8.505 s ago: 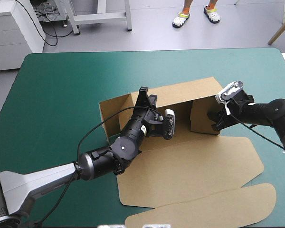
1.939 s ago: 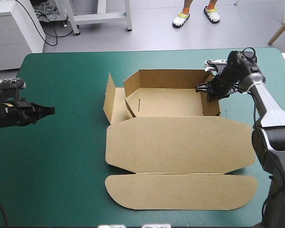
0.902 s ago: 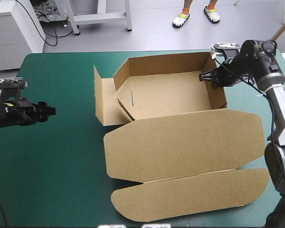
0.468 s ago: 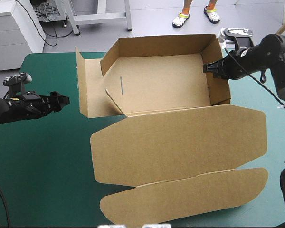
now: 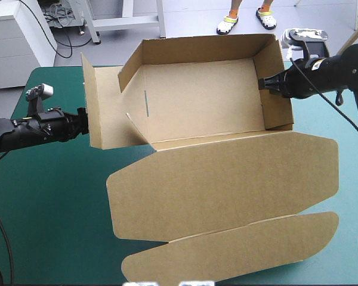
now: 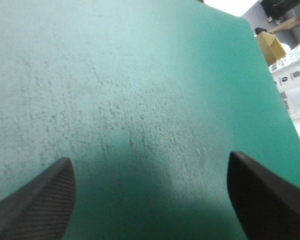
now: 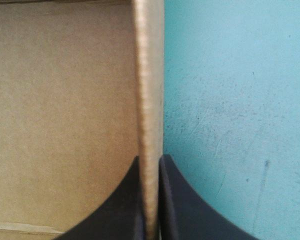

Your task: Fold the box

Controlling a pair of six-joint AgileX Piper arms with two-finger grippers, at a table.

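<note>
Right gripper [image 5: 265, 84] is pinching the box [image 5: 197, 107] by its right wall [image 5: 275, 89]. In the right wrist view the black fingers [image 7: 127, 200] are nearly closed at the gripper [image 7: 150, 162], with the wall's edge [image 7: 149, 75] running straight out from between them.

Compared with just before, the box is lifted higher and looms larger. Its far wall now crosses past the table's far edge, and the tray tips open toward the viewer.

Left gripper [image 5: 83, 118] has come in from the table's left. It is now just beside the loose side flap [image 5: 104, 110] at the box's left end; can't tell if it touches. Its fingers are spread wide. In the left wrist view the left gripper [image 6: 149, 157] has only the teal-green cover [image 6: 140, 90] between and ahead of it, no board.

Outward from the right gripper, the tray floor lies to its left. The lid [image 5: 227, 185] hangs forward from the near wall, flat. The tuck flap [image 5: 238, 250] is at its near end, over the teal-green cover [image 5: 48, 196].
</note>
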